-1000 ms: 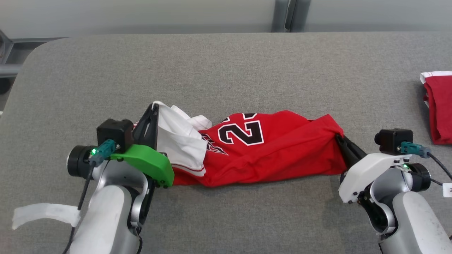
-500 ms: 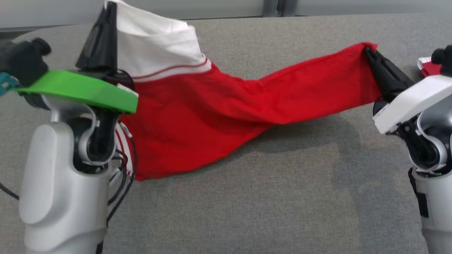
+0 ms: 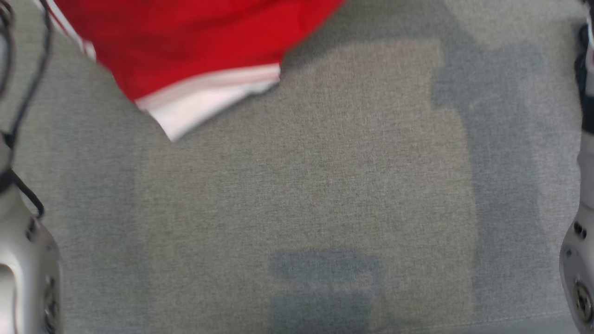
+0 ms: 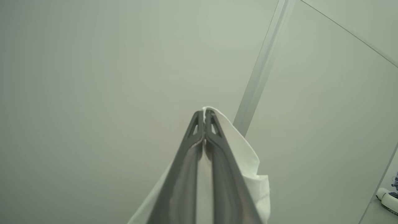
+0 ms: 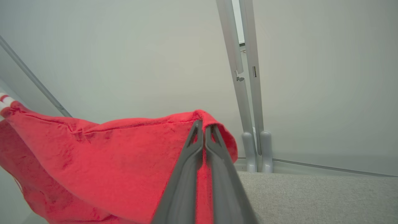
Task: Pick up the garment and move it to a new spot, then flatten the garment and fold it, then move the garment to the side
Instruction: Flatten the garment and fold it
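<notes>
Well, the red basketball jersey with white trim has come right up off the grey cloth-covered table. A second ago it lay bunched on that surface between the two hands. Now its lower part and a white-banded edge hang blurred into the top left of the head view, with a soft shadow on the bare cloth beneath. The head camera has tipped too, so part of that shift belongs to the view.

The left gripper has its two dark fingers pressed tight together on a white corner of fabric, pointing up at the pale wall. The right gripper is clamped just as tightly on a fold of the red cloth, which sags away to its left. So the garment is strung between the two raised hands, hanging in the air rather than resting.

To my eye the pick-up is done and the carry to a new spot is under way. Flattening, folding and setting aside are yet to come. Both grips are at the very edge of the cloth, so a slip looks like the main risk.
</notes>
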Controlling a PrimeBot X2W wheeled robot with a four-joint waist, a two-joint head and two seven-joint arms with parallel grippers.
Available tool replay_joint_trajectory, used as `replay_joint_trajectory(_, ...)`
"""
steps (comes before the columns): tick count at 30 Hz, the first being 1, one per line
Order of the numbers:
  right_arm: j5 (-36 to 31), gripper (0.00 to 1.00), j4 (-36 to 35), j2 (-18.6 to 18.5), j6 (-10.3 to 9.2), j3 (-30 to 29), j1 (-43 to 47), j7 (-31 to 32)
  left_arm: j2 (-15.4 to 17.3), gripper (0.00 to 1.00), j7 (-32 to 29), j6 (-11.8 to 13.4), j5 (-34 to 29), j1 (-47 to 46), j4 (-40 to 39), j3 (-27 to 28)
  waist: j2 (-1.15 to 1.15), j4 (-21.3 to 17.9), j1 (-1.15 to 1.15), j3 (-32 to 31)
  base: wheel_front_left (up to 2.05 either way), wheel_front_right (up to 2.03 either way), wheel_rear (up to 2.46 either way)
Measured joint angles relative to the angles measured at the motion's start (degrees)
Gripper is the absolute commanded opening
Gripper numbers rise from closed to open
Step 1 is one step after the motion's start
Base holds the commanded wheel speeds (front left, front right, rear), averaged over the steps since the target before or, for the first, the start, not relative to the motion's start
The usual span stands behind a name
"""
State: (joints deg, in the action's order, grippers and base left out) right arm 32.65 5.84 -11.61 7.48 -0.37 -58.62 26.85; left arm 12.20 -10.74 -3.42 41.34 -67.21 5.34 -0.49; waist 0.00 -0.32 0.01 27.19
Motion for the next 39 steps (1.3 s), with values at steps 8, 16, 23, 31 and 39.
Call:
replay_joint_trajectory(8,-6.83,0.00,11.49,2.74,0.00,-1.35,-14.00,-10.25,1.64,0.00,6.41,-0.38,-3.74,-18.11,6.89,0.12,0.00,-1.76,0.01,7.68,0.00,0.00,0.00)
replay_joint_trajectory(16,-14.90,0.00,22.75,5.64,0.02,-6.34,-26.32,-22.50,1.83,0.00,15.30,-1.43,-7.49,-30.24,13.74,-0.96,0.00,-4.56,0.00,10.52,0.00,0.00,0.00)
replay_joint_trajectory(23,-15.84,0.00,28.67,6.19,0.02,-4.65,-29.41,-24.47,0.08,0.00,18.64,-2.46,-7.76,-32.44,16.19,-3.05,0.00,-4.97,-0.01,11.03,0.00,0.00,0.00)
replay_joint_trajectory(31,-15.12,0.00,32.43,2.63,0.01,3.22,-24.61,-20.38,0.53,0.00,17.91,-3.12,-5.98,-18.79,15.07,-4.78,0.00,-3.63,-0.01,13.60,0.00,0.00,0.00)
replay_joint_trajectory(39,-8.59,0.00,28.77,-4.33,0.02,10.79,-14.74,-11.85,1.71,0.00,18.48,-3.63,-1.22,-2.07,8.68,-4.08,0.00,-1.93,-0.01,11.80,0.00,0.00,0.00)
